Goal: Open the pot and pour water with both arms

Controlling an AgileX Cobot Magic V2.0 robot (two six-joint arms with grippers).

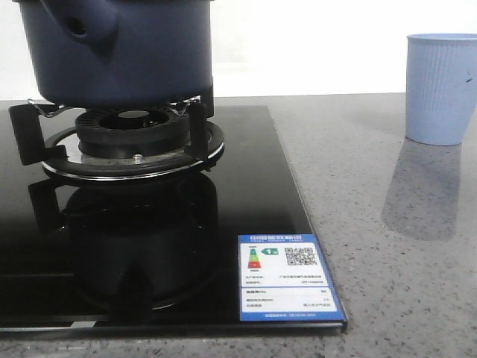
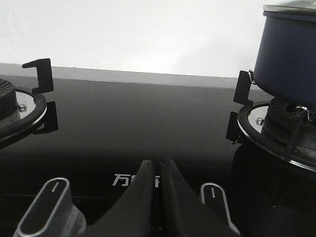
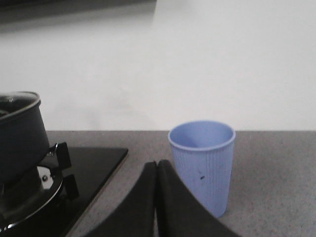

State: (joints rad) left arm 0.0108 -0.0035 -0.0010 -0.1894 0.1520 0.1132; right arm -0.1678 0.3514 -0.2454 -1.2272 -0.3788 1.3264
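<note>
On the burner point(image 1: 134, 142) your pot point(image 1: 119, 48) sits, lid on. Both claws are clenched empty (left claw point(image 2: 159, 170), right claw point(image 3: 157, 170)). A cup point(image 3: 201, 165) stands just beside the right one on the worktop point(image 1: 387, 246).

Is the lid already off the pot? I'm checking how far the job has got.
No. In the left wrist view a glass lid with a metal rim sits on top of the pot, which stands on the burner.

A: Pot point(image 1: 119, 52): matt navy finish, with a glass-like lid rimmed in bright metal. Hob point(image 1: 246, 194): glossy black glass, mirror-reflective.

B: Burner ring point(image 1: 186, 160): polished metal; supports, matt black. Worktop point(image 1: 387, 283): speckled grey, stone-like, faint sheen. Cup point(image 3: 202, 165): pale blue, ribbed, matt, plastic-looking. Knobs point(image 2: 47, 207): brushed metal. Both grippers point(image 2: 157, 177) point(image 3: 157, 182): matt black.
</note>
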